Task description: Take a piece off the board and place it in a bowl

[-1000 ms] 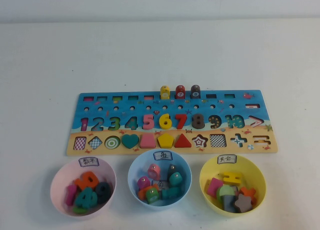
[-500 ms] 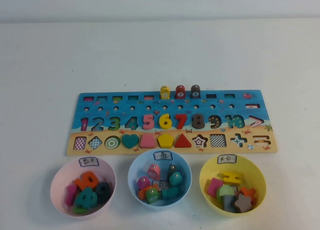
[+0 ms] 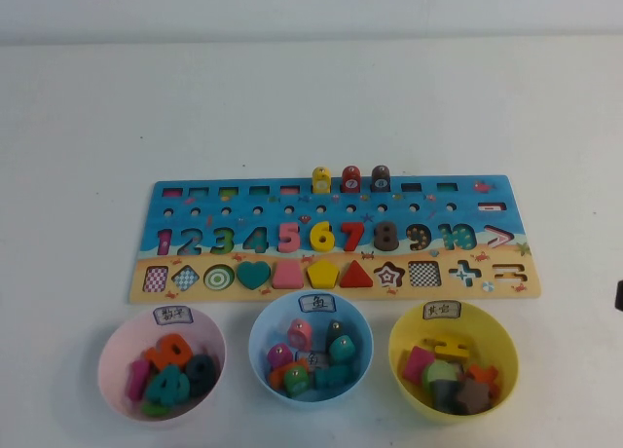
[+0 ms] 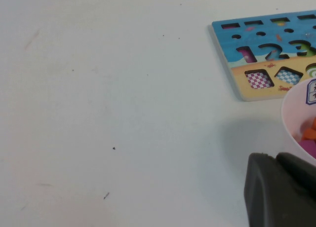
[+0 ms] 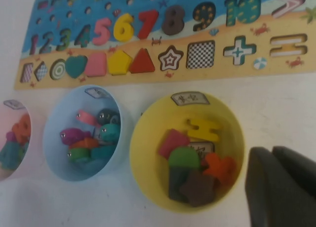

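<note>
High view: our right gripper (image 5: 281,187), shut and empty, barely shows at the right edge; piece (image 3: 385,236) lies far-left, long axis near-far; left gripper (image 4: 279,190) unreadable.

Matt painted wooden board (image 3: 331,236), smooth pale plastic bowl (image 3: 115,355)

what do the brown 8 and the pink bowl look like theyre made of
The brown 8 looks like painted or stained wood: thick, flat-cut, matte, raised in its slot on the board. The pink bowl looks like thin smooth plastic, with an even pale colour and soft sheen, though the material is a guess from looks alone.
</note>
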Available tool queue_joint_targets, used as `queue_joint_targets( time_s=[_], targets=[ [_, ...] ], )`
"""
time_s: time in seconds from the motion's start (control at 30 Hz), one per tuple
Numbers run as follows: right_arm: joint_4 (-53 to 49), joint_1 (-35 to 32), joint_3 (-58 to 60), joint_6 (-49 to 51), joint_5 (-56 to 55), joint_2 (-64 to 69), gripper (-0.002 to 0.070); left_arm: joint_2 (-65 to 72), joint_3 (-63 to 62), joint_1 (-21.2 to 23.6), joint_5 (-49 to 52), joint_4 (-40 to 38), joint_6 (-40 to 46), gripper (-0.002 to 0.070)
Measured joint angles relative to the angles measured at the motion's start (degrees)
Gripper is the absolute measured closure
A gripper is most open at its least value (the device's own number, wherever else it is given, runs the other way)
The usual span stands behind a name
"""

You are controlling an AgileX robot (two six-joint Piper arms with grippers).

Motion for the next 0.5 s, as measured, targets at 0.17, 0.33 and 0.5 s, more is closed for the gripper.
queue_joint_targets(
  time_s=[0.17, 0.33, 0.5],
  targets=[
    [-1.23, 0.78, -7.63, 0.00, 3.46, 12.01, 0.0694, 0.00, 0.00, 0.00, 0.00, 0.00, 0.31, 0.0678],
    [-5.42, 7.84, -15.02, 2.08, 3.09, 21.38, 0.0694, 0.00, 0.00, 0.00, 0.00, 0.00, 0.31, 0.0678],
    [-13.58, 15.69, -24.06, 7.68, 3.32, 31.34, 0.0694, 0.00, 0.00, 0.00, 0.00, 0.00, 0.00, 0.0678]
  ],
)
